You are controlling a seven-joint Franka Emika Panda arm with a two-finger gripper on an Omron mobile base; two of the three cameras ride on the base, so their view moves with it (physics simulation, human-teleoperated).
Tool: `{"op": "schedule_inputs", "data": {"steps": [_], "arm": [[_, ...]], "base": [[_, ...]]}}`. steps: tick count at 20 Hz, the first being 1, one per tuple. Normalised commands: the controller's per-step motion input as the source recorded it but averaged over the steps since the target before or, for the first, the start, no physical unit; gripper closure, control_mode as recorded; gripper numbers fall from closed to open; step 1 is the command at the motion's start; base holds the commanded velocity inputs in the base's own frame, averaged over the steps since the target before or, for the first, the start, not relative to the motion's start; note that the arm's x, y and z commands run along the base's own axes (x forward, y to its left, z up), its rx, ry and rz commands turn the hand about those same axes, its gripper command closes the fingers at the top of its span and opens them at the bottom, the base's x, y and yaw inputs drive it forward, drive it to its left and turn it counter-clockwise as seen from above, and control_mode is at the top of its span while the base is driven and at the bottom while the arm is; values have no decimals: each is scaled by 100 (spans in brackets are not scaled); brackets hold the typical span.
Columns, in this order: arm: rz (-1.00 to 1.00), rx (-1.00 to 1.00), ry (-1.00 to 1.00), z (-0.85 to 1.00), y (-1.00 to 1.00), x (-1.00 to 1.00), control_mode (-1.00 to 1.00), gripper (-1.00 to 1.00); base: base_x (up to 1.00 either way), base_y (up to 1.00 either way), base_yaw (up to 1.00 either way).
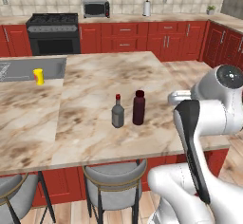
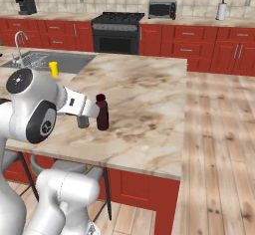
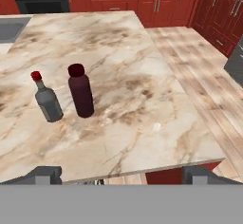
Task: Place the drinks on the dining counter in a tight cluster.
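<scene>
Two drinks stand side by side, upright, on the beige marbled dining counter (image 1: 95, 123) (image 3: 142, 99). One is a small grey glass bottle with a red cap (image 1: 117, 112) (image 3: 47, 99). The other is a wider dark maroon bottle (image 1: 138, 107) (image 2: 102, 113) (image 3: 81, 91), just to its right with a narrow gap between them. In the right base view my forearm covers most of the grey bottle (image 2: 82, 122). My gripper (image 3: 122, 175) is open and holds nothing. It hovers over the counter's near edge, back from both bottles. The slim water bottle is out of view.
A small yellow cup (image 1: 39, 76) (image 2: 54, 68) stands by the sink (image 1: 28, 69) at the counter's far left. Grey round stools (image 1: 114, 178) sit under the near edge. The counter's right edge drops to a wooden floor (image 2: 219, 129). A stove (image 1: 53, 33) stands along the back wall.
</scene>
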Motion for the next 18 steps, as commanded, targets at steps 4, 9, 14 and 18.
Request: {"op": "schedule_inputs", "data": {"steps": [4, 9, 14, 18], "arm": [[0, 0, 0, 0, 0, 0, 100, -100], [0, 0, 0, 0, 0, 0, 100, -100], [0, 0, 0, 0, 0, 0, 100, -100], [0, 0, 0, 0, 0, 0, 100, -100]], "base": [[-18, -1, -2], [-100, -66, -40], [-83, -35, -59], [-21, 0, -90]]}}
